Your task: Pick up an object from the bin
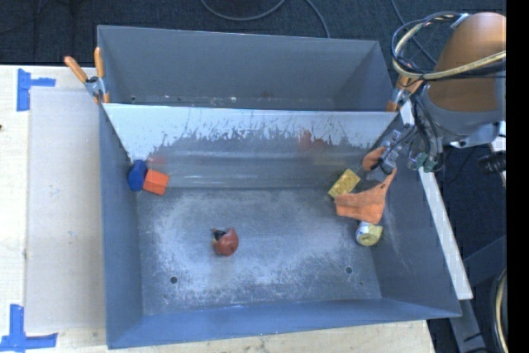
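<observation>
Item: orange rag [364, 204], by the bin's [248, 293] right wall, beside yellow block [345, 183]. Long axis runs up-right, tip at my pincer [387, 161]. Pincer's spread: cannot tell.

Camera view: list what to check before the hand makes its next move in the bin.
1. Hand at the bin's right side, by the orange floppy piece: ok.
2. Orange floppy piece gripped: cannot tell; its upper tip reaches up to the hand.
3. Piece free of neighbours: not ok; yellow block sits right beside it, yellowish round thing just below.
4. Room from the right wall: cannot tell; the hand is close to it.
5. Other things out of the way: ok; red round thing mid-floor, blue block and orange block far left.
</observation>
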`<state>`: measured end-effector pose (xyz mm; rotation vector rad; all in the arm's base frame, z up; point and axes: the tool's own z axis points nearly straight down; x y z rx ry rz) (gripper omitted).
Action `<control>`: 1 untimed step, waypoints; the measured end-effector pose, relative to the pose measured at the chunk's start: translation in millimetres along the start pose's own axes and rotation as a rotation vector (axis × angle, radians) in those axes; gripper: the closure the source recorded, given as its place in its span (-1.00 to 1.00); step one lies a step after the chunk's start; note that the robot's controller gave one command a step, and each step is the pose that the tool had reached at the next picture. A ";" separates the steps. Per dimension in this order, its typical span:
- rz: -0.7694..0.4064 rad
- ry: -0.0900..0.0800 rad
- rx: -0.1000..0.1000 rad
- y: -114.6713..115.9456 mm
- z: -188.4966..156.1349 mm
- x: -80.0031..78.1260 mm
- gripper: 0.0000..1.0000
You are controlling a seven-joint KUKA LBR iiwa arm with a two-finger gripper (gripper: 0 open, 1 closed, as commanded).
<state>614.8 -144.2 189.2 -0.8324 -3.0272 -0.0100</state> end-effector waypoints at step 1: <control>0.017 0.011 0.004 -1.7 -51.6 8.5 1.00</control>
